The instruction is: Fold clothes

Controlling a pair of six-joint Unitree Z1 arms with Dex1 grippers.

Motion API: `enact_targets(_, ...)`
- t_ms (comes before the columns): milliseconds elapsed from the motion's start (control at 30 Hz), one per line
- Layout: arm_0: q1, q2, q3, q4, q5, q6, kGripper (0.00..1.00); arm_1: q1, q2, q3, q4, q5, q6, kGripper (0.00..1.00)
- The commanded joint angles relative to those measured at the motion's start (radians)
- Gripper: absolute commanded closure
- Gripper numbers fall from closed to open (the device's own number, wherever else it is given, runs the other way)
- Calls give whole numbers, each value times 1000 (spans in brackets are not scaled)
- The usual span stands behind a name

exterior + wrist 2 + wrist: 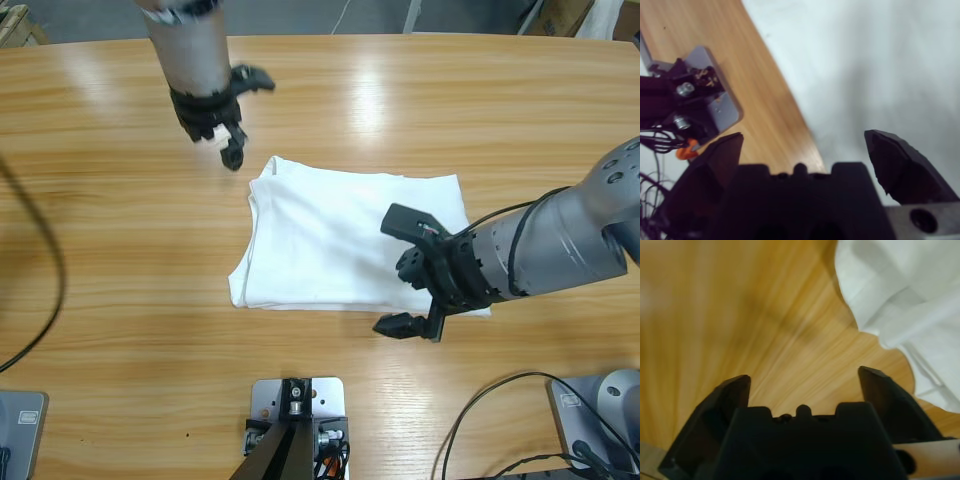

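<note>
In the high view, a white T-shirt [350, 240] lies folded into a rough rectangle on the wooden table [110, 230]. The left gripper [232, 125] hangs off the shirt's upper left corner, just beside it, jaws spread and holding nothing. The right gripper [405, 272] sits over the shirt's lower right corner, jaws wide apart, one above the cloth and the other past the shirt's near edge over bare wood.

In the left wrist view, the left gripper [805, 382] stands open over bare table, with the T-shirt [905, 305] ahead and to the right of the jaws, its rumpled edge close to the right jaw.

In the right wrist view, the right gripper [802, 147] is open and empty; the T-shirt [865, 70] fills the space ahead and to the right, and table [710, 35] shows to the left.
</note>
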Motion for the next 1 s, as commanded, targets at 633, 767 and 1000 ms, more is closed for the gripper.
enact_targets(633, -110, 36, 58, -80, -283, 138, 1000, -18, -52, -127, 292, -282, 177, 1000)
enact_targets(767, -107, 68, 92, -101, -293, 136, 1000, -18, -49, -124, 289, -283, 176, 1000)
enact_targets(1000, -100, 132, 85, -155, -264, 71, 1000, -18, -49, -105, 268, -276, 167, 1000)
